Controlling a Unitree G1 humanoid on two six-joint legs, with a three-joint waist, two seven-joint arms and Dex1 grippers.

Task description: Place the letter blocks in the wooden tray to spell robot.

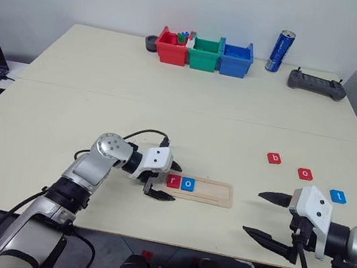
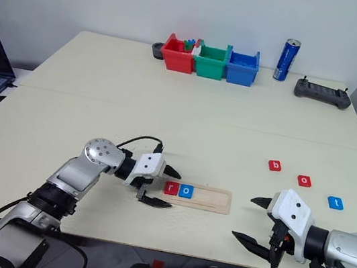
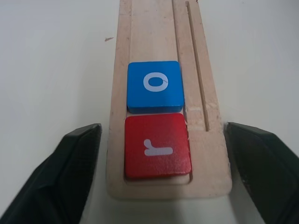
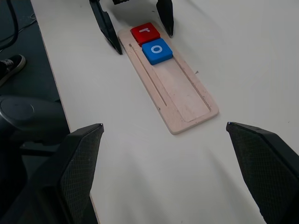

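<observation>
A: From the head camera, where does the long pale wooden tray [image 1: 201, 190] lie?

B: Near the front edge of the cream table [image 1: 168, 112], about 6 o'clock from the red, green and blue plastic bins [image 1: 205, 52]. The red square r tile [image 1: 173, 181] and the blue square o tile [image 1: 187, 184] sit side by side at its left end.

A: And the left gripper [image 1: 163, 180]?

B: It straddles that end with its black fingers spread wide, one at 12 o'clock of the r tile, one at 6 o'clock, holding nothing.

A: The other tiles?

B: The red b tile [image 1: 274, 159], red o tile [image 1: 304, 174] and blue t tile [image 1: 338, 196] lie loose at about 2 o'clock from the tray, well apart from it.

A: The right gripper [image 1: 266, 216]?

B: Fully spread and empty, at 3 o'clock of the tray.

A: The left wrist camera?

B: The r tile lies between the two black fingers [image 3: 70, 172], which flank the tray's end without touching the tile; the o tile touches it farther along.

A: The right wrist camera?

B: Its own fingers [image 4: 77, 163] stand wide apart. The tray lies beyond them, well clear.
</observation>
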